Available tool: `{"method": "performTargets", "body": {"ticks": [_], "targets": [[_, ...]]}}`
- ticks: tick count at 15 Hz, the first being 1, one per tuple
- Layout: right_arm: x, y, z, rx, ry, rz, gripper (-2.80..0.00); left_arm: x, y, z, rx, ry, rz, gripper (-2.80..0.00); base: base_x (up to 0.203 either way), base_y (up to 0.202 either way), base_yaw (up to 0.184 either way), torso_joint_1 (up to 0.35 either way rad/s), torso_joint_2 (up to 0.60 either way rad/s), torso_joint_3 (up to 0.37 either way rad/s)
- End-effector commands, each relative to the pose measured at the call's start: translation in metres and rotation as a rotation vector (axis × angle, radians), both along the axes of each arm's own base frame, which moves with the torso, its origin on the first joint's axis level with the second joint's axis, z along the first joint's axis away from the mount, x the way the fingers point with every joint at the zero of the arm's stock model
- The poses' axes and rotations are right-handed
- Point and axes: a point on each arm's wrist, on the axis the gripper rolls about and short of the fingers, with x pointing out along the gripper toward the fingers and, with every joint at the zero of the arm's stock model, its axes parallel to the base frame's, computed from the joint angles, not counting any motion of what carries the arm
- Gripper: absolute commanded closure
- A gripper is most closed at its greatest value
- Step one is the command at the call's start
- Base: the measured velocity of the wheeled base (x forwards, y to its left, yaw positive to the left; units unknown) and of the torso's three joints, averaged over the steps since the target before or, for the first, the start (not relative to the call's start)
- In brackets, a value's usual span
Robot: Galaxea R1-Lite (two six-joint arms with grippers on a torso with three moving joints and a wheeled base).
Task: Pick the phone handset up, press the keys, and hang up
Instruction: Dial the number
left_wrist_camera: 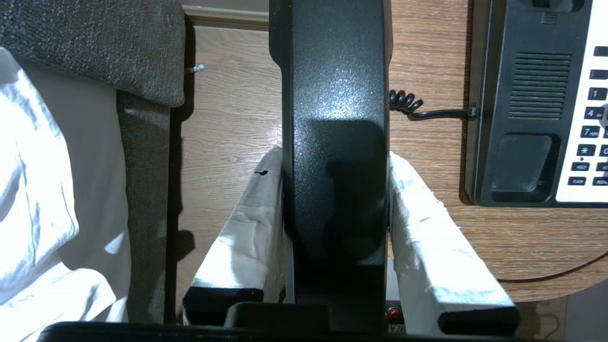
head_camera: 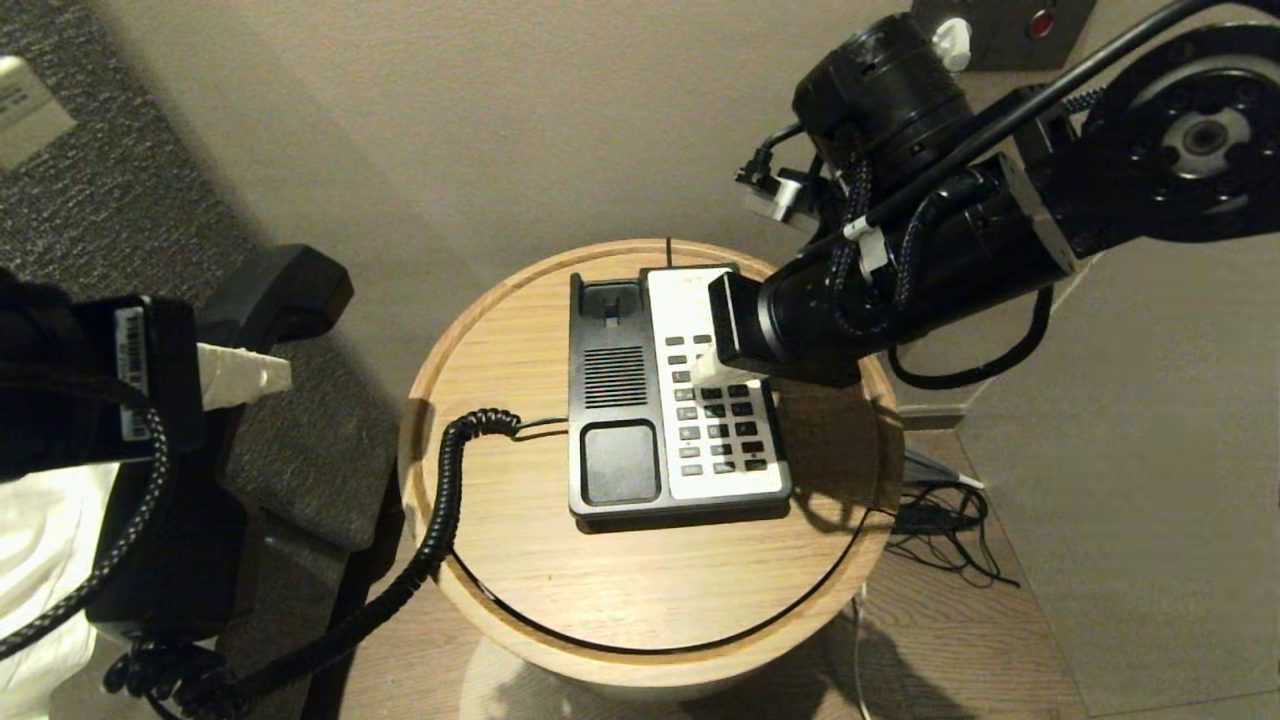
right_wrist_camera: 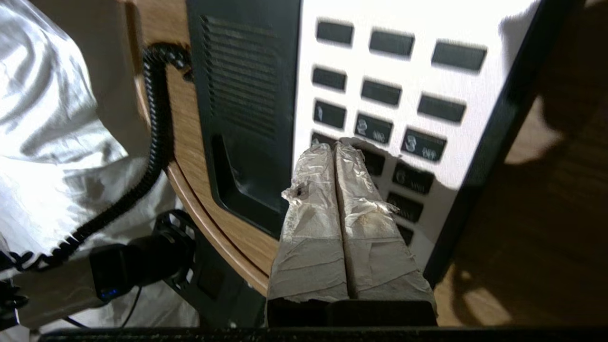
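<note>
Handset off its cradle, held out past the table's left edge, above the floor and beside a grey upholstered seat. Left pincer clamps it across the shaft: two white-wrapped fingers press against either side, contact visible in the left wrist view. In the head view the upper bulbous end of the handset rises above the pincer.

Coiled cord runs from the left side of the phone base, over the table rim, down and left toward the handset's lower end.

Base lies flat on the round wooden table, black cradle side to the left, white keypad to the right. Cradle empty.

Right pincer reaches over the keypad from the right, fingers pressed together with no gap, nothing between them. Tips sit at the number keys, just below the "2" key in the right wrist view; whether they touch a key cannot be told.

White cloth lies left of the seat. Loose black cables on the floor to the table's right
</note>
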Motion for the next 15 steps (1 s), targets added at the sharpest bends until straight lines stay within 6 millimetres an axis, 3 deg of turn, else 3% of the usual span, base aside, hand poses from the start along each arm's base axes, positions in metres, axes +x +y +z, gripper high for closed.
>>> {"method": "performTargets", "body": {"ticks": [1, 15], "targets": [[-0.001, -0.001, 0.000, -0.003, 0.006, 0.000, 0.00, 0.000, 0.000, 0.000, 0.003, 0.002, 0.004, 0.00, 0.000, 0.000, 0.000, 0.000, 0.00, 0.000], [0.010, -0.004, -0.017, -0.065, 0.029, -0.041, 0.00, 0.001, -0.001, -0.001, 0.005, 0.005, 0.004, 0.00, 0.000, 0.000, 0.000, 0.000, 0.00, 0.000]]}}
